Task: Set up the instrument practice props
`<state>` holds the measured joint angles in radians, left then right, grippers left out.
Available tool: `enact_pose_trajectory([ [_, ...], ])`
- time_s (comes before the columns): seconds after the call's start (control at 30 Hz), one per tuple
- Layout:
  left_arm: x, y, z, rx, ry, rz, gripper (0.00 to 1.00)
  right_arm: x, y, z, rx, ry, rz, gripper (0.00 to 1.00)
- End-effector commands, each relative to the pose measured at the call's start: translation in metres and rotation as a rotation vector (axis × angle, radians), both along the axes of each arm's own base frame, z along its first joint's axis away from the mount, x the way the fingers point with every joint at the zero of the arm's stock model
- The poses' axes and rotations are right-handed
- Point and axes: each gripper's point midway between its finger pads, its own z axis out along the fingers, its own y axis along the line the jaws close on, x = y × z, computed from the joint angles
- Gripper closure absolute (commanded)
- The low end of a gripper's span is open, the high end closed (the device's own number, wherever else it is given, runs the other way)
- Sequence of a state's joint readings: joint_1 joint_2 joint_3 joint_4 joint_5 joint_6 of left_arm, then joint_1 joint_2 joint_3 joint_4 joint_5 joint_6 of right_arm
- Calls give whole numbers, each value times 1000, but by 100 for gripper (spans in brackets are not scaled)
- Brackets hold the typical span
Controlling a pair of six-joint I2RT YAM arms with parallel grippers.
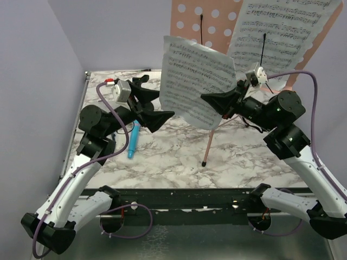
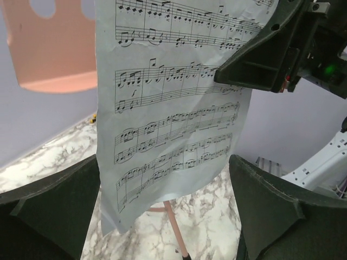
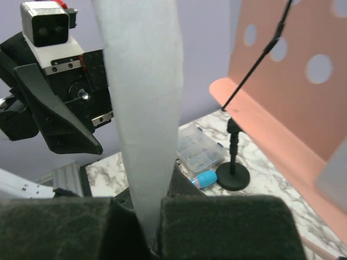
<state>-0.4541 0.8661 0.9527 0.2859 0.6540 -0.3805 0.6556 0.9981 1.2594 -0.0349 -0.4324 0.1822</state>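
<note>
My right gripper (image 1: 207,99) is shut on the edge of a white sheet-music page (image 1: 195,81) and holds it upright in the air in front of the pink music stand (image 1: 190,21). In the right wrist view the page (image 3: 143,97) rises edge-on from between the shut pads of that gripper (image 3: 154,216). My left gripper (image 1: 157,97) stands wide open at the page's left edge. The page (image 2: 168,108) hangs with that edge between its fingers (image 2: 54,200). Another page (image 1: 282,32) leans on the stand. The blue microphone (image 1: 133,140) lies on the table. The black mic stand (image 3: 233,176) is upright beside it.
A clear compartment box (image 3: 199,147) lies behind the microphone (image 3: 205,179). The stand's pink tripod leg (image 1: 209,143) reaches down to mid-table, below the held page. A purple wall closes off the table's left side. Both arms meet over the table's middle.
</note>
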Motion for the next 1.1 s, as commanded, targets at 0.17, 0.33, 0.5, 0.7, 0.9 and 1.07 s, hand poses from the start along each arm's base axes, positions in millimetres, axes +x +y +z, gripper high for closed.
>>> enact_pose_trajectory([
  [0.17,25,-8,47,-20,-53,35,5,-1,-49,53,61,-79,-231,99],
  [0.33,43,-7,70,-71,-33,93,10,-11,-68,75,90,-123,-278,99],
  [0.5,53,-12,90,-108,-7,82,21,-24,-87,94,124,-161,-320,99],
  [0.7,66,-20,100,-149,69,66,28,-36,-110,108,140,-195,-383,100],
  [0.9,74,-31,113,-168,104,31,34,-39,-125,112,139,-212,-440,99],
  [1.07,72,-52,121,-160,123,-33,37,-38,-131,111,142,-209,-467,99],
])
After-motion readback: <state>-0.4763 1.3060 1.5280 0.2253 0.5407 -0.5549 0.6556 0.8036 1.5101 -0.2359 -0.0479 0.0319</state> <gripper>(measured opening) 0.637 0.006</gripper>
